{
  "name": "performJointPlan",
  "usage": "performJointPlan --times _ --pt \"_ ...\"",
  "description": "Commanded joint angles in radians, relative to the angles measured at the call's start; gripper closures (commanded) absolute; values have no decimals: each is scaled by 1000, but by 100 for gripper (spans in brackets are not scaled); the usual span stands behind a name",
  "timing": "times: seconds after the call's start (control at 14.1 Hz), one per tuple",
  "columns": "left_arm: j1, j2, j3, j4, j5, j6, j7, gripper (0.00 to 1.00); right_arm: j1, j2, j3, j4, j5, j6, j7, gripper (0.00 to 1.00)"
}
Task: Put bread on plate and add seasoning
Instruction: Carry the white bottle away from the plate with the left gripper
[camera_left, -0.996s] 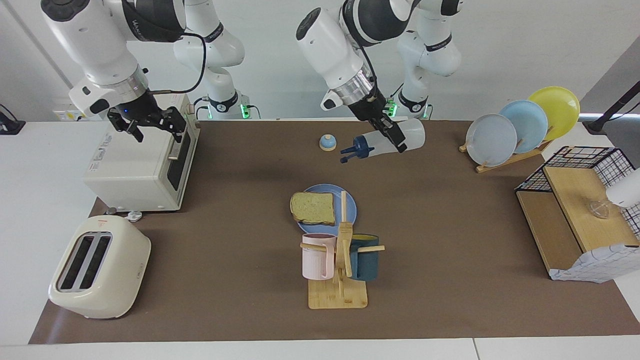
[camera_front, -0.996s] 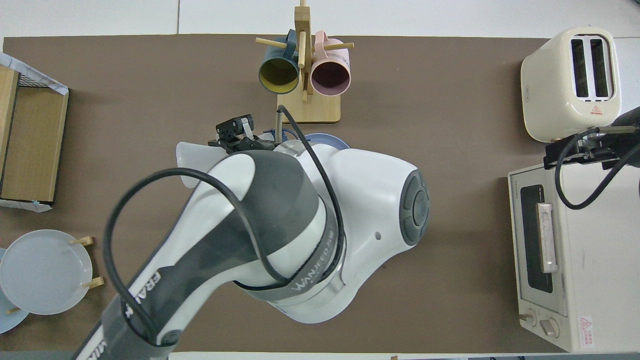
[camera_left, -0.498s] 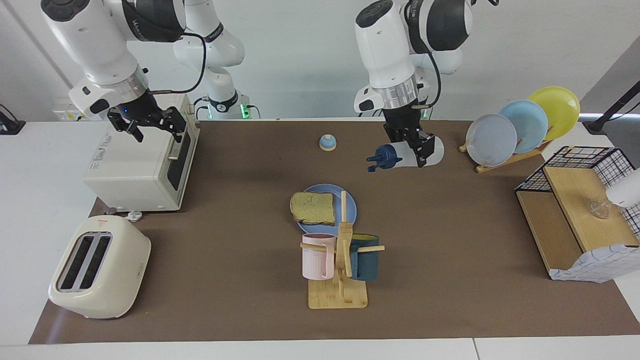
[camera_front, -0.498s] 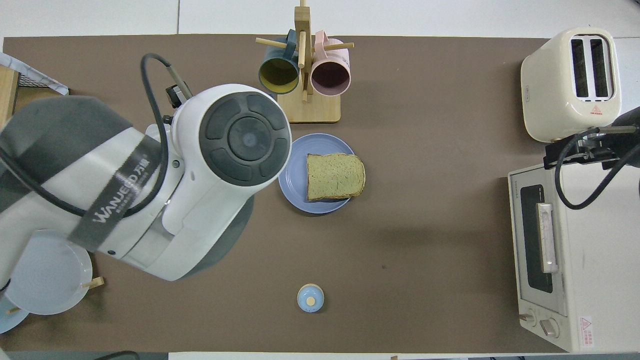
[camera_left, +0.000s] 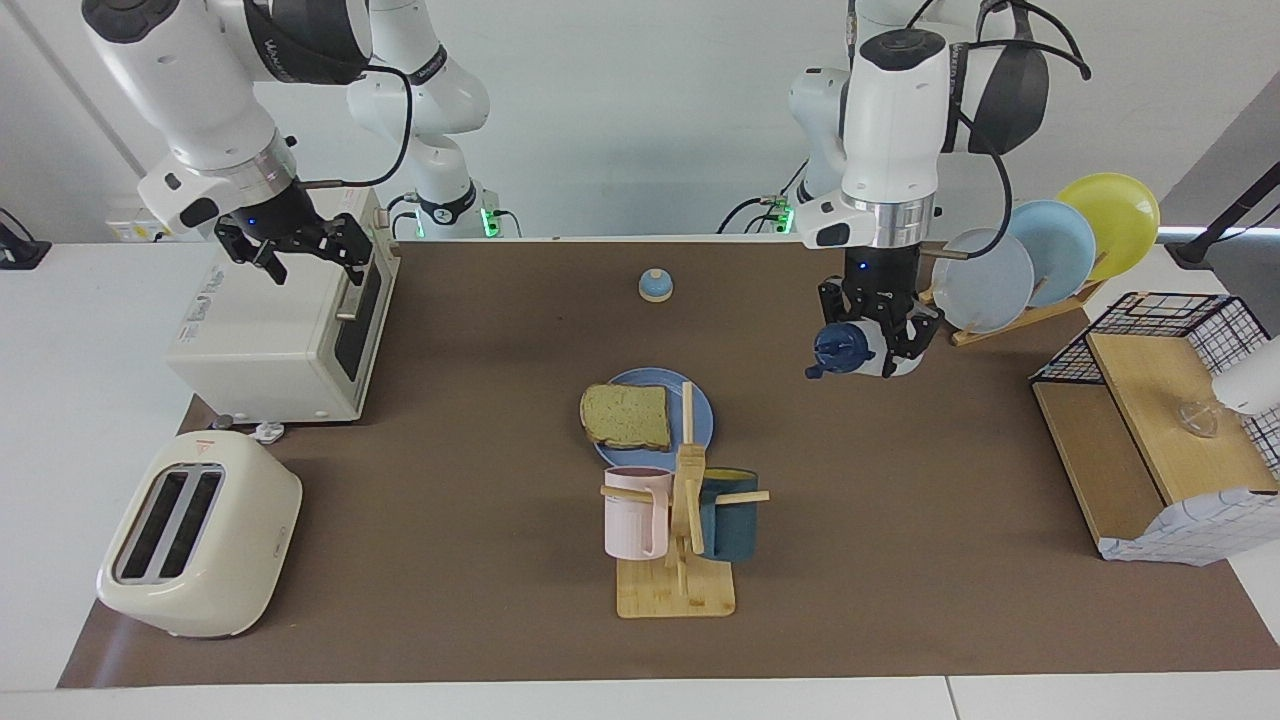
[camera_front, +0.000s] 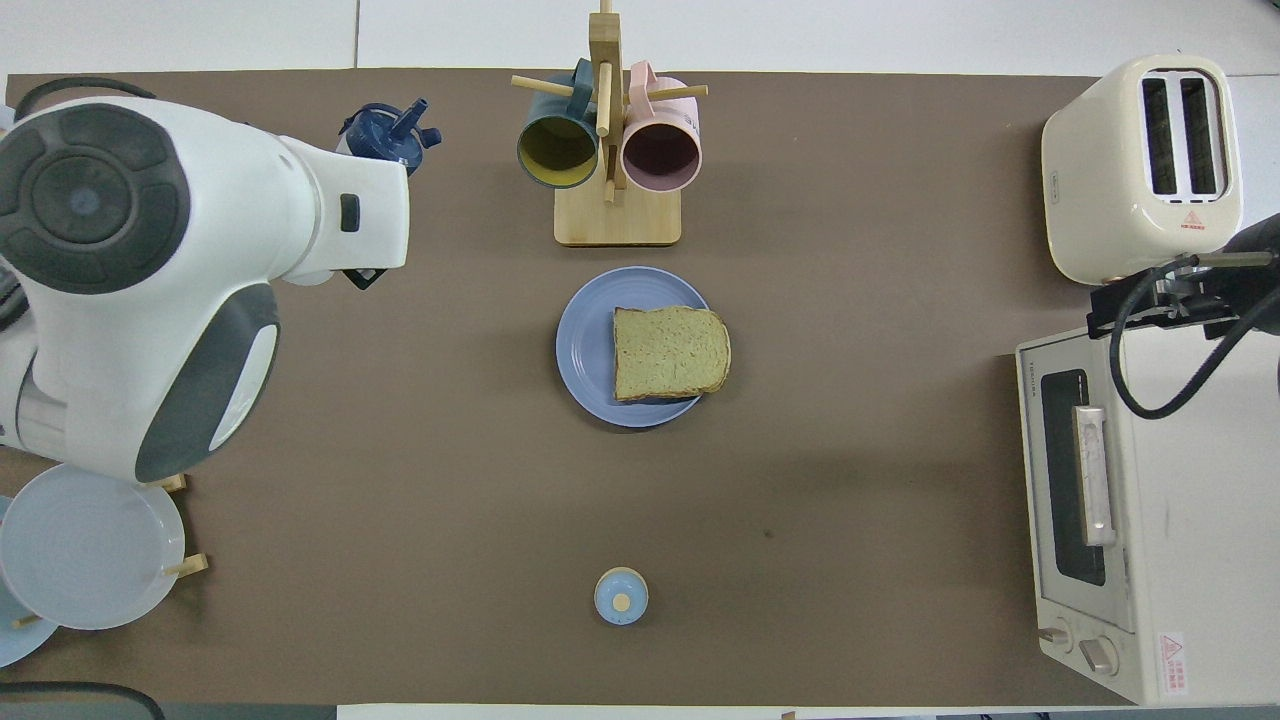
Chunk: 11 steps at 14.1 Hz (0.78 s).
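Note:
The bread (camera_left: 625, 415) (camera_front: 668, 352) lies flat on the blue plate (camera_left: 702, 405) (camera_front: 583, 352) in the middle of the mat, its crust reaching past the rim toward the right arm's end. My left gripper (camera_left: 884, 347) is shut on the seasoning (camera_left: 842, 351) (camera_front: 385, 127). It holds the bottle tilted in the air over the mat, between the plate and the plate rack. In the overhead view the arm hides the fingers. My right gripper (camera_left: 308, 254) (camera_front: 1165, 300) waits open above the toaster oven with nothing in it.
A toaster oven (camera_left: 270, 330) and a cream toaster (camera_left: 200, 535) stand at the right arm's end. A mug rack (camera_left: 678, 530) stands just past the plate. A small bell (camera_left: 655, 286) sits near the robots. A plate rack (camera_left: 1040, 250) and a wire shelf (camera_left: 1160, 420) fill the left arm's end.
My left arm has swung the seasoning from over the mat near the bell toward the left arm's end of the table and lowered it. The right arm has not moved.

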Motion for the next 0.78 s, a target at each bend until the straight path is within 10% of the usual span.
performJointPlan --times 0.0,0.71 --pt "55 -88 -10 -153 -71 157 -26 100 -10 -7 4 2 20 -4 -21 0" --pt "107 -111 -10 -564 -225 932 -314 100 -10 -7 4 2 20 -6 -21 0"
